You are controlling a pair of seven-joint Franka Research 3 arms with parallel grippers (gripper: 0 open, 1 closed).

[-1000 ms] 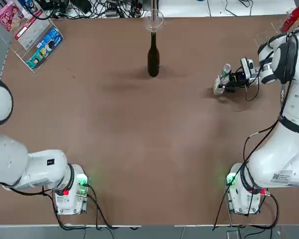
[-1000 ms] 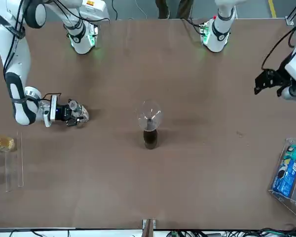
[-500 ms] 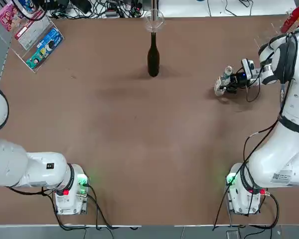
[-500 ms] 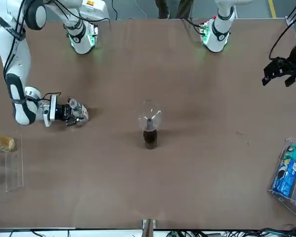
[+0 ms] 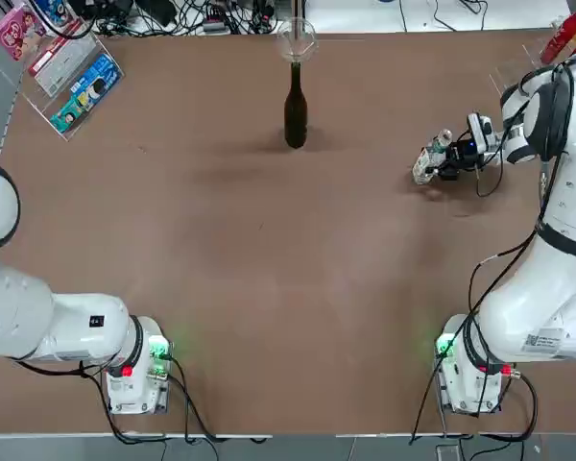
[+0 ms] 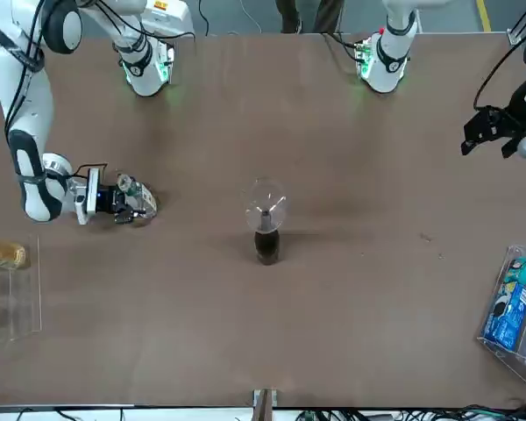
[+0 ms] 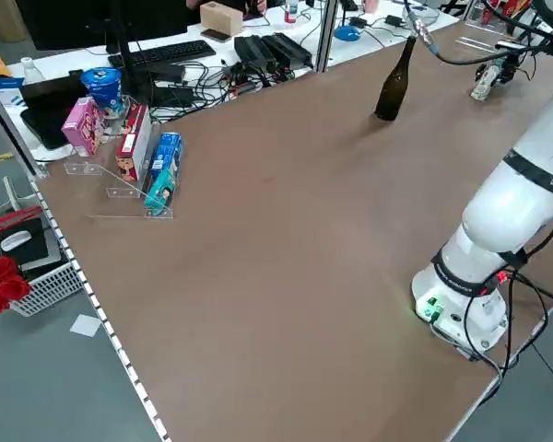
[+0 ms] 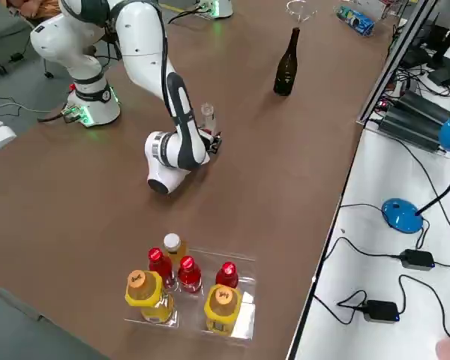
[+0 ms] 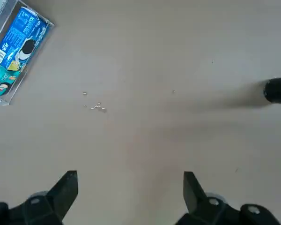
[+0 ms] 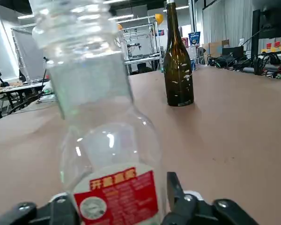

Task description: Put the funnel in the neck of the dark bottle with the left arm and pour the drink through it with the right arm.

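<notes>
Your first step looks done: the funnel point(image 6: 266, 204) sits in the neck of the dark bottle point(image 5: 295, 112), which stands upright toward the far middle of the table point(image 5: 269, 269). What is left, as far as you can judge, is the whole pour.

Nearest your right arm, the right gripper point(image 6: 133, 203) is low over the table on the right side, with a finger on each side of the small clear drink bottle point(image 6: 130, 195), pinching its lower body. In the right wrist view the bottle point(image 10: 103, 140) fills the frame: clear plastic, rounded shoulder, threaded neck, a red label with white print near the base. Whether the cap is on, you cannot tell here. The bottle stands upright on the table, well apart from the dark bottle, so you still need to lift it, carry it across and tip it over the funnel.

The left gripper point(image 6: 494, 136) hangs out at the left side, fingers spread and holding nothing, well clear of the dark bottle.

Farther off, the funnel's wide clear mouth is clearly broader than the bottle body beneath it.
</notes>
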